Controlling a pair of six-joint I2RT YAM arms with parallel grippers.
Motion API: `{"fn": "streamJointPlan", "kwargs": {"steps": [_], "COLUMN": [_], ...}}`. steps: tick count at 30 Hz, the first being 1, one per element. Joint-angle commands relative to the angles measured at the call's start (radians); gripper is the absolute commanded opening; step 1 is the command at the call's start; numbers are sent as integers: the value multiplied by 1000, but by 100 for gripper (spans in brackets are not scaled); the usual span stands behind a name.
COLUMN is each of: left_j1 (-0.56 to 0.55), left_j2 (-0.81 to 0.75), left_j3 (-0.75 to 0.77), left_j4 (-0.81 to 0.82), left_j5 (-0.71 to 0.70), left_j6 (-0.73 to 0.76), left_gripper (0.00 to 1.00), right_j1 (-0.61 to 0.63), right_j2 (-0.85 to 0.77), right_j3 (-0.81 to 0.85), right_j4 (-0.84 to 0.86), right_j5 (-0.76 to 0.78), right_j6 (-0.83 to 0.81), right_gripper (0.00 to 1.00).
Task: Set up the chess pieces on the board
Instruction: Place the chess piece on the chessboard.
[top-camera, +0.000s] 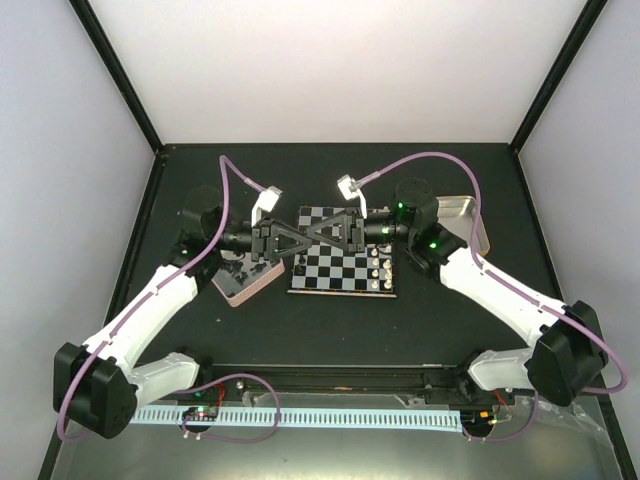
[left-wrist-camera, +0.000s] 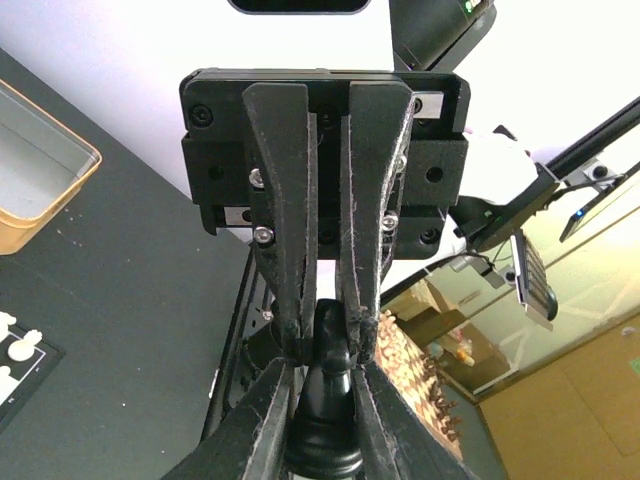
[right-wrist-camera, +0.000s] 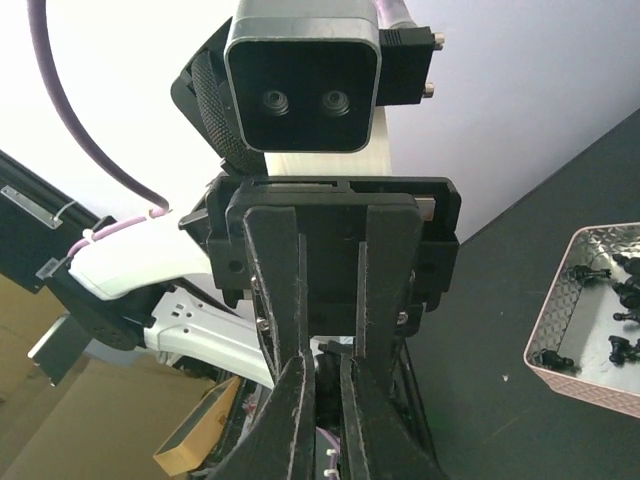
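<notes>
Your two grippers meet tip to tip, and both are around the same black chess piece (left-wrist-camera: 322, 415), which is off the table and bridged between them. The right gripper (left-wrist-camera: 328, 342) pinches the piece's head, its jaws drawn tight on it. The left gripper (top-camera: 304, 241) stands open around the piece just below that, and the wider base sits back between its own fingers (left-wrist-camera: 255, 425). In the right wrist view the piece is only a dark sliver between the tips.

The board (top-camera: 335, 268) lies directly beneath the joined fingertips, with most of it stretching out under the right gripper's fingers and wrist. A row of white pieces (top-camera: 380, 268) stands along the board edge below that wrist.

The other black pieces (right-wrist-camera: 590, 271) lie loose in the pink-rimmed tin (top-camera: 245, 283), which sits under the left gripper's wrist, just off the board's edge on that side. The gold-rimmed tin (top-camera: 468, 215) rests behind the right gripper, past its wrist, and well apart from the held piece.
</notes>
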Motion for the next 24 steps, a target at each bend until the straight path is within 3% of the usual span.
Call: {"fn": "streamJointPlan", "kwargs": {"steps": [1,6,10,14,16,19,24], "left_j1": [-8,-7,3,21,32,40,43], "left_j2": [-28,-63,-110,-174,-214,-281,-358], "left_j3": [28,50,53,49,34,-17,-57], "left_j4": [47,-97,-233,-396,-485,-515,-551], "left_j5": [3,-67,-173,-378,-590,-800,-978], "left_j6": [3,100,189,279,287,286,284], "left_gripper": [18,41,68,86,90,91,94], "right_j1": [23,23,21,20,20,20,22], "right_j2": [5,-11,-30,-34,-29,-7,68], "right_j3": [0,18,52,78,89,99,85], "right_j4": [56,1,-128,-234,-293,-365,-378], "right_j5": [-28,77,228,390,485,679,868], "right_j6": [8,-54,-159,-263,-323,-410,-487], "right_gripper": [1,1,1,1,1,1,1]}}
